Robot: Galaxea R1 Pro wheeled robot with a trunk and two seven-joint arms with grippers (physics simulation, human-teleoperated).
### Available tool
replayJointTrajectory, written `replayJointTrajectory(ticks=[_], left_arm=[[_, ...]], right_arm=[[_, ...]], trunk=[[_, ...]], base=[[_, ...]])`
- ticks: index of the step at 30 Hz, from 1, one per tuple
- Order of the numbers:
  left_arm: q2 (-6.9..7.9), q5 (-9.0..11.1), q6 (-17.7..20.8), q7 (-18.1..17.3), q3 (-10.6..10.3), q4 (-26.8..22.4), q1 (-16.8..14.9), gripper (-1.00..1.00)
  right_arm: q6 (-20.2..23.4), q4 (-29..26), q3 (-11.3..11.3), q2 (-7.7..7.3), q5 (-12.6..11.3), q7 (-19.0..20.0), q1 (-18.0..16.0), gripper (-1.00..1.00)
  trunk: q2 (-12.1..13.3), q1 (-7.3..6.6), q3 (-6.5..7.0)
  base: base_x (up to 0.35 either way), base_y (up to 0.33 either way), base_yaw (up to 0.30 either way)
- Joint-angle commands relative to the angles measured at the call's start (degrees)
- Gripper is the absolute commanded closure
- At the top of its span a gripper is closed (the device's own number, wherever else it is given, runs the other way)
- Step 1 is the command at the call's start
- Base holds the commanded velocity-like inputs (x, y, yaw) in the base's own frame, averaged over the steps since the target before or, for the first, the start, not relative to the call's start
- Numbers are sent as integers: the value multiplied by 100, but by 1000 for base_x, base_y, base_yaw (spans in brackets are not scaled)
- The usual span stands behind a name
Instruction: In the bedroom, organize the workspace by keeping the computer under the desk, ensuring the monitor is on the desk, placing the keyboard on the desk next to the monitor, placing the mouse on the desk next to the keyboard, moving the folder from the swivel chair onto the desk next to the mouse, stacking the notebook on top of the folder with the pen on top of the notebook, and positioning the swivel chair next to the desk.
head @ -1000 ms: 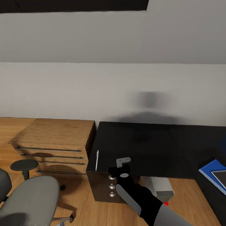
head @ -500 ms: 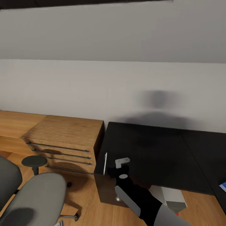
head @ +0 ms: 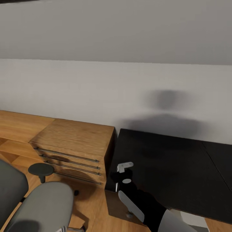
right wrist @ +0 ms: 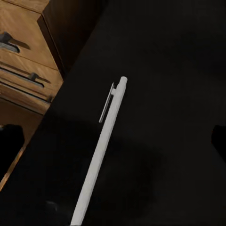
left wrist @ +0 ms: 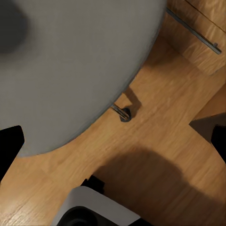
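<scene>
1. Pen (right wrist: 101, 146) lies flat on the glossy black counter (head: 167, 161), close to the counter's edge on the side of the wooden chest of drawers (head: 77, 141); in the head view only a sliver of it (head: 116, 187) shows beside the right arm
2. Handling, as a guess: very light, stiff and thin, with a smooth round barrel likely to roll or skid on the glossy top; a pocket clip sits near one end
3. Best hold is probably across the middle of the barrel, jaws closing square to its length and low to the counter, so it neither tips nor squirts out
4. Right gripper (head: 125, 170) hangs over the pen; I cannot tell whether its jaws are apart or together
5. Left wrist view looks down on the swivel chair (left wrist: 70, 66) and wood floor (left wrist: 160, 136); its jaws' state cannot be told
6. Against the earlier pictures, the whole head view has swung left: the blue folder has slid out of frame and the tower under the counter partly so, more of the chest and chair has come in, and the arm sits at the same spot in the picture
</scene>
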Motion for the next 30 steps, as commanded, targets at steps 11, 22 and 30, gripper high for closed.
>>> replayJointTrajectory(ticks=[11,22,30], left_arm=[[-98,57,-13,67,-11,-334,58,-100],[-86,59,-12,67,-12,-512,78,-100],[-86,59,-12,67,-12,-513,78,-100]], right_arm=[[6,289,-115,20,-71,-49,-8,-100],[-50,303,-108,11,-70,-48,-8,-100],[-49,310,-103,11,-70,-48,-7,-100]], trunk=[[-5,3,-6],[-5,3,-6],[-286,157,-132]], base=[[17,13,1],[0,0,0],[0,0,0]])
